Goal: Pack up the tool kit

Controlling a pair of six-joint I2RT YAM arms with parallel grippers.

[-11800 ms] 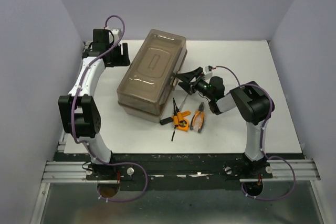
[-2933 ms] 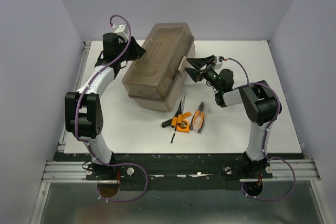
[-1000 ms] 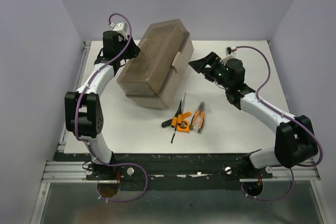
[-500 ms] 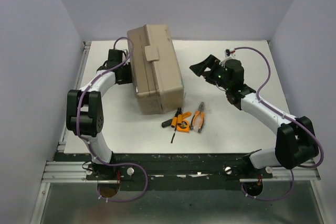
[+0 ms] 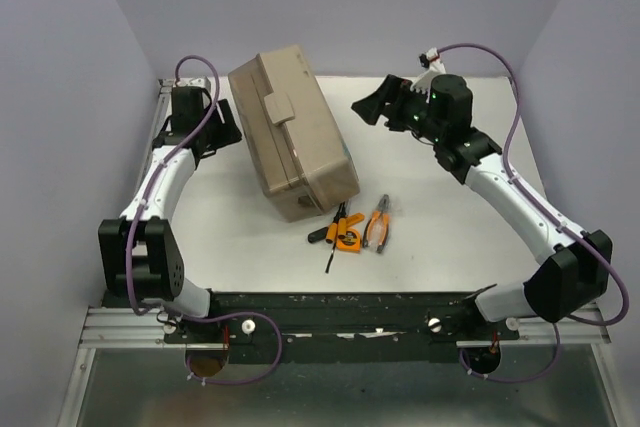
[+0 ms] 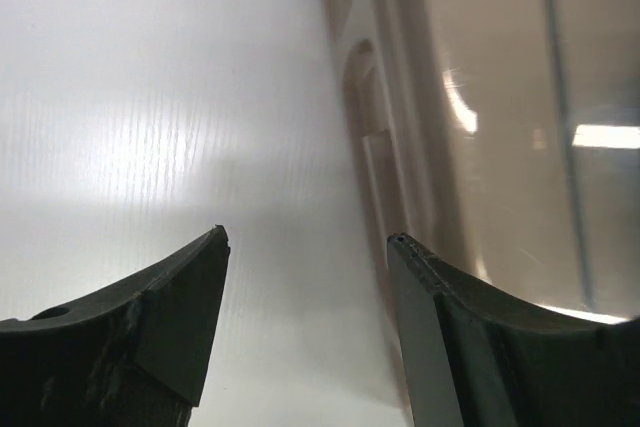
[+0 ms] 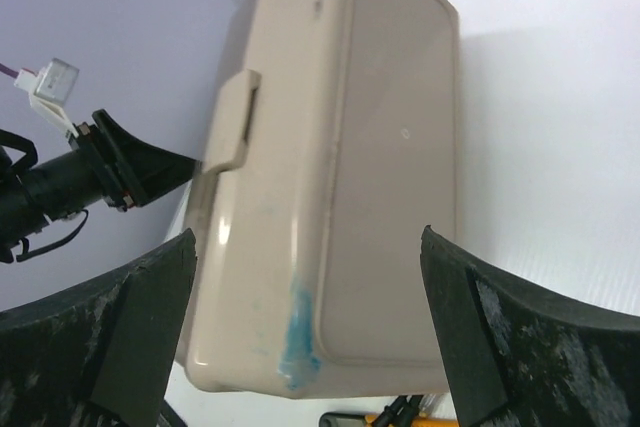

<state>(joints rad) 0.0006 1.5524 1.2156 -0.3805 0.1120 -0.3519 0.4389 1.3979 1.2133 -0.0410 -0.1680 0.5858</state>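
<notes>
The beige toolbox (image 5: pixel 295 142) is tipped onto its side at the back middle of the table, with its latch (image 5: pixel 278 107) on the upward face. Its brown translucent lid (image 6: pixel 500 127) faces my left gripper (image 5: pixel 225 133), which is open and empty just left of the box. My right gripper (image 5: pixel 368 102) is open and empty, raised to the right of the box. In the right wrist view the box's beige underside (image 7: pixel 390 147) carries a blue smudge. The orange-and-black tools (image 5: pixel 345 230) and pliers (image 5: pixel 378 227) lie on the table in front of the box.
A thin black screwdriver (image 5: pixel 329 257) lies by the tool pile. Lavender walls close in the white table (image 5: pixel 470 237) on three sides. The black rail (image 5: pixel 350 307) runs along the near edge.
The toolbox went from lid-up to tipped on its side and turned. My left gripper drew back to the left of it. My right arm rose and pulled back to the right.
</notes>
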